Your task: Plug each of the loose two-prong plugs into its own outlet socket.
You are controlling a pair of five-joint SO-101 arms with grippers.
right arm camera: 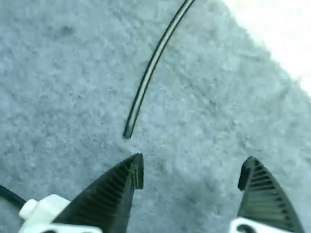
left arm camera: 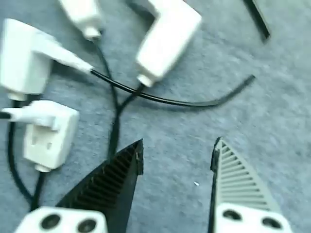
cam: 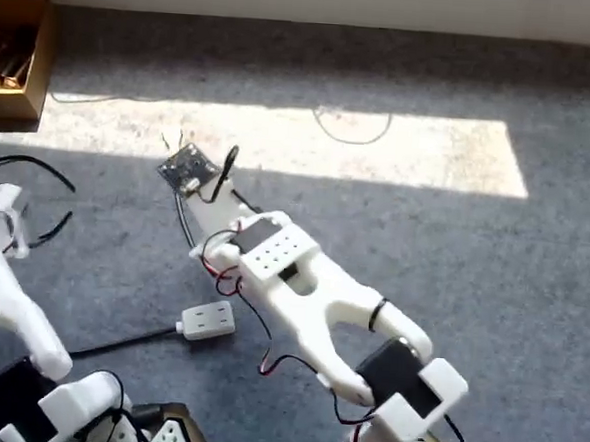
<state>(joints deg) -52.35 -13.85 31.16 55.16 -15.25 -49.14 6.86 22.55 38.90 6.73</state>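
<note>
While the left pincer [left arm camera: 178, 143] and the right pincer [right arm camera: 194, 160] are both hanging open and empty above the carpet [left arm camera: 272, 97], we are seeing a white plug [left arm camera: 167, 39] lying loose near the socket block [left arm camera: 48, 133], and we are judging at least two plugs seated already.

Outlet socket [cam: 207, 322] on carpet [cam: 471, 292]

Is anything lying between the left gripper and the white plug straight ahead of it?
Yes. In the left wrist view a thin black cable lies across the carpet between the open left gripper and the white plug. It lies flat, so it likely will not block the approach, though a finger could snag it.
</note>
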